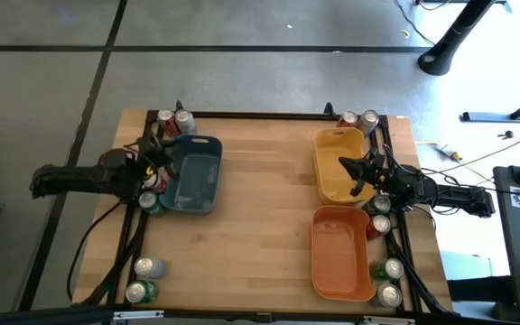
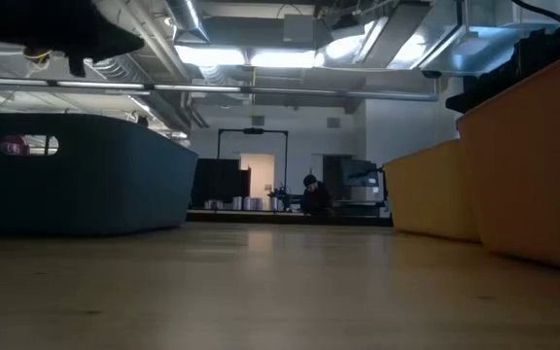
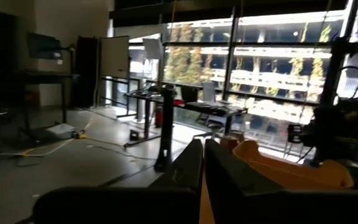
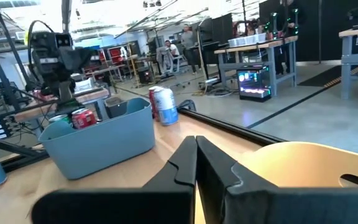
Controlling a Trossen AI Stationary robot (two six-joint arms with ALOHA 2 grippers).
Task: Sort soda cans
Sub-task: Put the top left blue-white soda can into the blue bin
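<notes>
Soda cans stand upright in small groups along the table's left and right edges: two at the far left (image 1: 175, 121), two at the near left (image 1: 143, 280), two by the blue-grey bin (image 1: 152, 200), two at the far right (image 1: 359, 119), and several down the right side (image 1: 382, 217). My left gripper (image 1: 168, 162) is shut and empty, raised over the left rim of the blue-grey bin (image 1: 192, 173); the left wrist view shows it (image 3: 202, 148) pointing level across the table. My right gripper (image 1: 342, 163), also shut and empty (image 4: 196, 142), hovers over the yellow bin (image 1: 339, 162).
An orange bin (image 1: 341, 251) sits at the near right, in front of the yellow bin. The table's middle, between the bins, is bare wood (image 1: 260, 208). Black rails and cables run along both side edges. Beyond the table lie benches and a person far off (image 2: 311, 194).
</notes>
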